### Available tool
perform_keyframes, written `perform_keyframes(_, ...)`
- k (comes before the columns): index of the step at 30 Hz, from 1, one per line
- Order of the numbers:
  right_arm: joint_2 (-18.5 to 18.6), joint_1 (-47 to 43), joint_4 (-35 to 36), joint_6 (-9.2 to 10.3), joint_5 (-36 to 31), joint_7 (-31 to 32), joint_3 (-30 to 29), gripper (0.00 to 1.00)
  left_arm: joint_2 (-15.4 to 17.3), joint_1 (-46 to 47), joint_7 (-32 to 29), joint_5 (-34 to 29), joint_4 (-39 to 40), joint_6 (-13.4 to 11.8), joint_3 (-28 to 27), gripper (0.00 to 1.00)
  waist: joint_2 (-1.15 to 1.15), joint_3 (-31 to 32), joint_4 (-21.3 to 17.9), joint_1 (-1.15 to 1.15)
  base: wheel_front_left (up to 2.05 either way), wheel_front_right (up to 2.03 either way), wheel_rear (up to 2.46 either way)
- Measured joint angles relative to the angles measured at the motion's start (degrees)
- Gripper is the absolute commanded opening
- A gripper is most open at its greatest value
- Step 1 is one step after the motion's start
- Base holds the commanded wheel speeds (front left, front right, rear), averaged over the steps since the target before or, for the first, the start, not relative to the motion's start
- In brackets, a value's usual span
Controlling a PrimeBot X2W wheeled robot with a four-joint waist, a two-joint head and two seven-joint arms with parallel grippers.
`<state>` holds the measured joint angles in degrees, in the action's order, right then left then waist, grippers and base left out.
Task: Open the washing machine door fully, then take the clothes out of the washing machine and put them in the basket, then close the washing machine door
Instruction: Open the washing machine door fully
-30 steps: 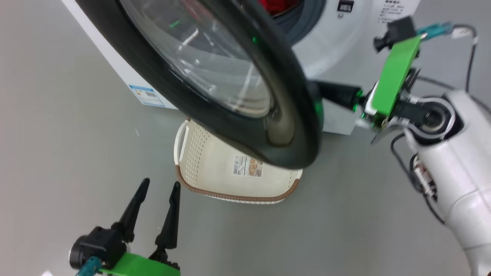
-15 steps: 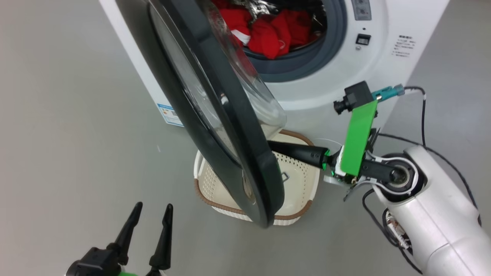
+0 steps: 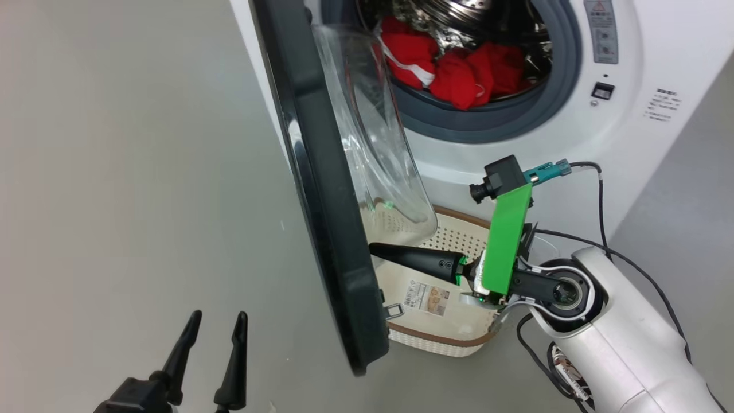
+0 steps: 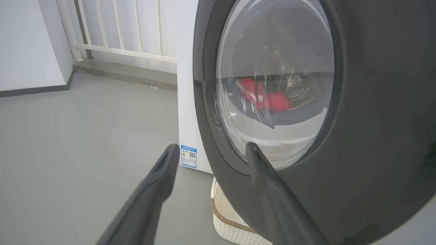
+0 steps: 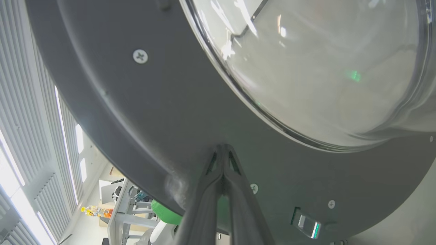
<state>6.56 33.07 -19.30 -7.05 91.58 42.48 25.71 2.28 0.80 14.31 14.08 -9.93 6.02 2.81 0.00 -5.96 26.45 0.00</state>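
Right fingers (image 3: 413,259) pressed together, empty, tips against door (image 3: 330,229) inner ring; my left fingers (image 3: 182,344) spread wide, empty, outside door; door half open, edge-on in head view; clothes (image 3: 453,69) in machine (image 3: 631,143) drum; basket (image 3: 441,339) on floor under door.

clothes (image 3: 459,71) in w/m drum (image 3: 459,11), basket (image 3: 447,339) below door (image 3: 327,201)

Quantities: washing machine (image 3: 573,166), one; washing machine door (image 3: 327,229), one; basket (image 3: 441,339), one; grippers, two (left gripper (image 3: 219,314), right gripper (image 3: 375,248)); clothes (image 3: 459,69), one red heap.
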Motion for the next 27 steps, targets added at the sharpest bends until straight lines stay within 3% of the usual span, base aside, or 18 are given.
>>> perform_keyframes(12,-1.7,0.0,-0.4,0.00,0.3,-2.3,3.3,0.00,0.0,0.0,0.0,-0.4,-0.4,0.0,-0.1,1.00,0.00,0.5,3.9,0.00,0.00,0.00,0.00)
perform_keyframes(27,-1.9,0.3,-1.2,0.00,1.8,-5.9,6.8,0.00,0.0,0.0,0.0,-0.4,-0.4,0.0,-0.7,1.00,0.00,0.7,4.1,0.00,0.00,0.00,0.00)
